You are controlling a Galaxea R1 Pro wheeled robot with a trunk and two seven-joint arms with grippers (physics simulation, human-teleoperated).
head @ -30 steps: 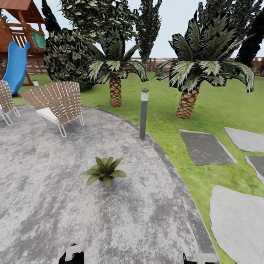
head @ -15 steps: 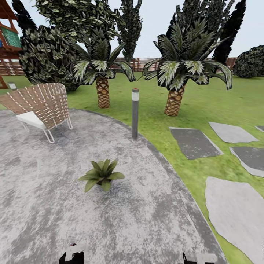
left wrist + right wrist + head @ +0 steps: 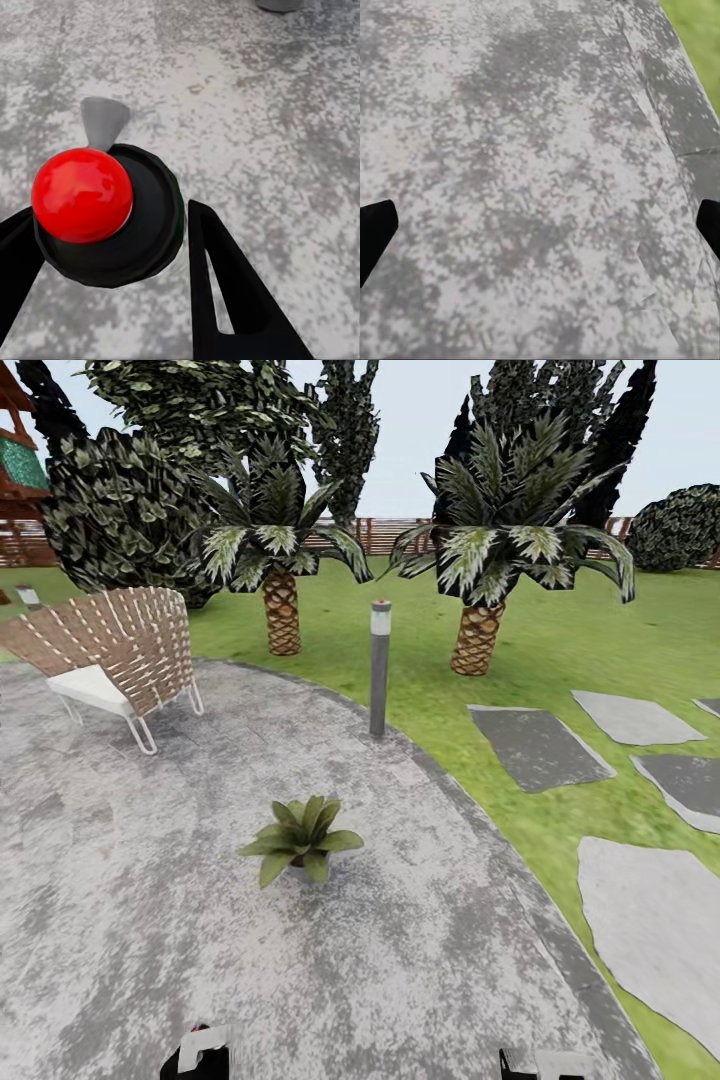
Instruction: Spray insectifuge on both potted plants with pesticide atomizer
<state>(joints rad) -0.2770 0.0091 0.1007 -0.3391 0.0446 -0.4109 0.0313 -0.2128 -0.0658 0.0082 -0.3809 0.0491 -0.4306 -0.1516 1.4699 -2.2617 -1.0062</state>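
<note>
Left gripper (image 3: 112, 247) clamps pesticide atomizer (image 3: 109, 217); right gripper (image 3: 540, 225) spread; potted plant (image 3: 302, 838) ahead

I saw 1 potted plant (image 3: 302, 844) on the patio (image 3: 120, 920), bollard lamp (image 3: 379, 668) behind, wicker chair (image 3: 115, 653) far left.

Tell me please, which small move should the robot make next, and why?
Probably roll forward toward the potted plant. The left gripper already grips the pesticide atomizer, but the plant sits well ahead on the patio, likely too far to spray.
</note>
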